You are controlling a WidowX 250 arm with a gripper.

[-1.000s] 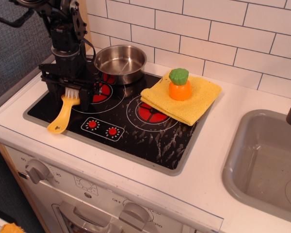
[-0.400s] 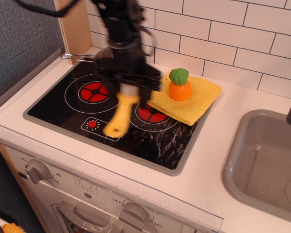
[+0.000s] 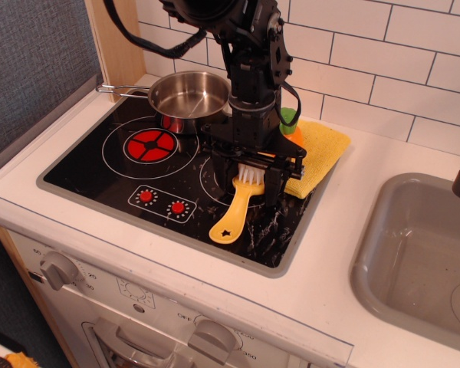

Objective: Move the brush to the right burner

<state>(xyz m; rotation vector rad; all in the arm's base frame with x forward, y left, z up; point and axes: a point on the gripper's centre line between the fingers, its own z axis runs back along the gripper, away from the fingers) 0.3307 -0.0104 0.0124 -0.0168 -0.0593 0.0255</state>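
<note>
The brush (image 3: 238,208) has a yellow handle with a star-shaped hole at its tip and white bristles at the top. My gripper (image 3: 250,175) is shut on its bristle end, one finger on each side. The handle slopes down toward the front of the stove, with its tip low over the black glass. The gripper and brush are over the right burner (image 3: 208,184). Only part of the burner's white ring shows. The rest is hidden by the gripper and the cloth.
A steel pot (image 3: 190,96) stands at the back of the stove beside the left burner (image 3: 149,144). A folded yellow cloth (image 3: 322,149) with an orange and green toy (image 3: 290,123) lies just right of the gripper. Two red dial dots (image 3: 161,202) are at the front. A grey sink (image 3: 422,253) is to the right.
My gripper has carried the brush from the left burner rightward across the stove to the right burner. The pot is uncovered again.
</note>
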